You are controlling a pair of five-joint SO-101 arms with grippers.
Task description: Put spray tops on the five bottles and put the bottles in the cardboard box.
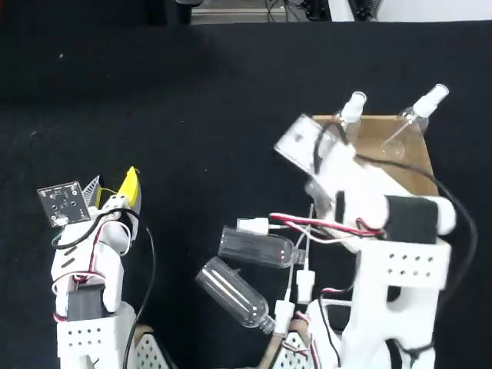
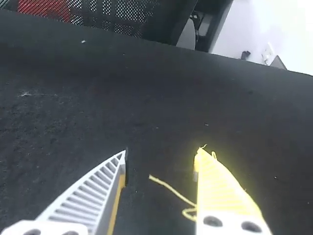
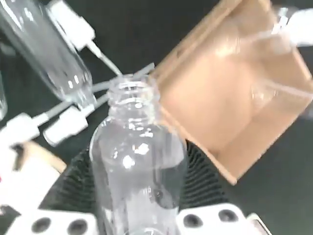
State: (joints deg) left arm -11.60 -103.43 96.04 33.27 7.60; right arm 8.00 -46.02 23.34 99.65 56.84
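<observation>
- High view: your left tool (image 1: 114,181) sits at the near left of the surface (image 1: 192,115), well apart from every bottle.
- The right arm leans over the cardboard box (image 1: 411,161), where two capped bottles (image 1: 351,110) lean at the far wall with their nozzles past the rim.
- Two bare bottles (image 1: 257,246) lie on their sides near that arm's base. Loose spray tops (image 1: 305,283) lie just beside them, so I judge both parts are within one arm's reach.
- Left wrist view: the left tool's jaws are spread wide with nothing between them, above bare black cloth. I read it as parked and free to fetch a top.
- Right wrist view: your right tool (image 3: 137,176) is clamped around the body of an open-necked bottle (image 3: 137,147). The grip is low on the glass, which leaves the threaded neck free for a top.
- This bottle hangs just beside the box, with spray tops beyond its neck. It has no top, so you should cap it before boxing it, in my judgement.
</observation>
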